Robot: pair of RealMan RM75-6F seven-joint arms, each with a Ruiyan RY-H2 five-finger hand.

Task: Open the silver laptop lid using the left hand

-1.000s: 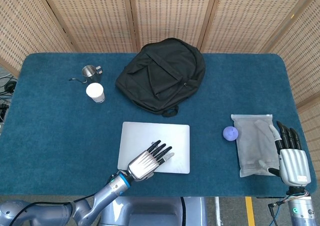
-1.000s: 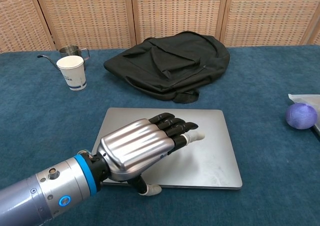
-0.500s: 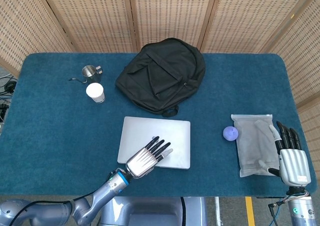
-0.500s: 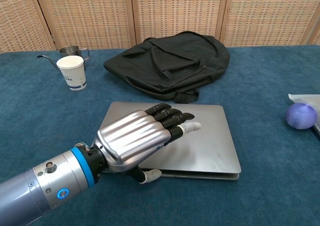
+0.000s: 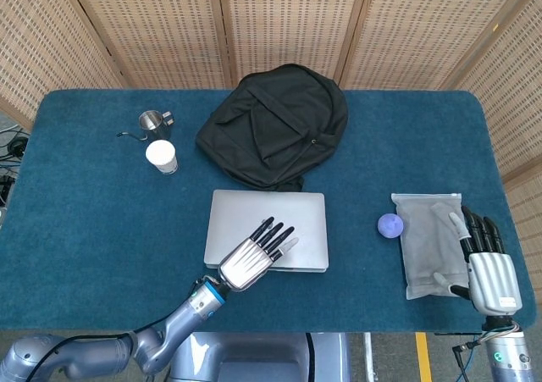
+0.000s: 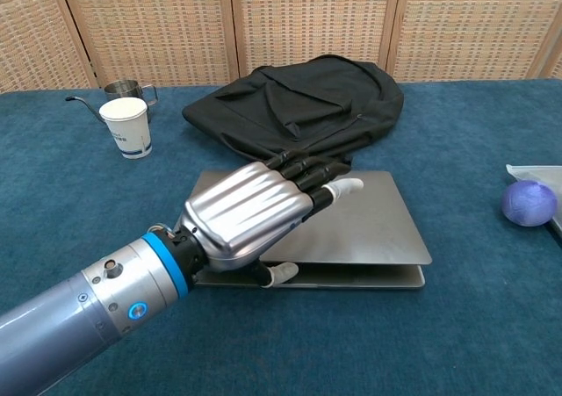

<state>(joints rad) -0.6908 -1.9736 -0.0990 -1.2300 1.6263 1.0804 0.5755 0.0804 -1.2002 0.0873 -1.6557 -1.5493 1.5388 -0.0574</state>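
Observation:
The silver laptop (image 5: 279, 208) lies on the blue table near the front, just in front of the backpack. Its lid (image 6: 369, 229) is lifted a little at the front edge, with a gap showing above the base. My left hand (image 5: 254, 255) grips that front edge at the lid's left part: fingers (image 6: 303, 172) lie on top and the thumb (image 6: 277, 275) is tucked under the lid. My right hand (image 5: 487, 268) rests at the front right, fingers straight and apart, holding nothing, beside the clear bag.
A black backpack (image 5: 275, 124) sits right behind the laptop, touching its rear edge. A white paper cup (image 5: 161, 156) and a steel pitcher (image 5: 152, 124) stand at the back left. A purple ball (image 5: 389, 224) and a clear plastic bag (image 5: 428, 242) lie at the right.
My left hand has lifted the lid's front edge from flat to slightly raised, thumb now under it. The laptop slid back toward the backpack. The right hand barely moved.

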